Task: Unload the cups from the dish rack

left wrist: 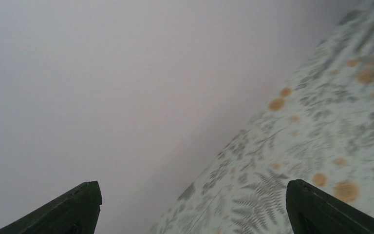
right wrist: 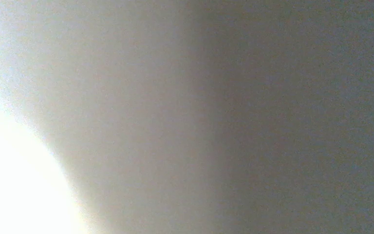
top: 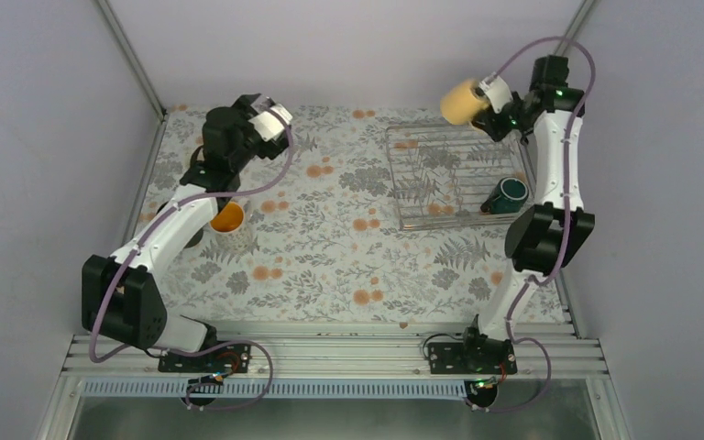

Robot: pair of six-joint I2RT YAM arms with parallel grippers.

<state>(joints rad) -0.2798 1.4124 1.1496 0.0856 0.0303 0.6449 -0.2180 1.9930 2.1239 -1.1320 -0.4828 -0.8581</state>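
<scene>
Left fingers [left wrist: 75, 209] stand wide apart with nothing between them, raised over the far left of the desk [top: 348, 266]. Nearest the bases, the orange-yellow mug [top: 227, 218] sits mouth-up on the desk, partly under the left arm [top: 179, 215]. A careless sweep of that arm could knock it over.

Farther out, the dark green mug [top: 511, 193] lies on its side at the near right corner of the dish rack [top: 422, 197], just beside the right arm [top: 550, 234].

Farthest, the right fingers [top: 491, 93] are clamped tight on the yellow mug [top: 463, 101], holding it in the air over the rack's far edge. The hold looks one-sided, so a quick swing might let the mug slip or dip into the tines. The right wall [top: 660, 183] is close behind that arm. Open room lies leftward, over the middle of the desk between rack and orange-yellow mug.
</scene>
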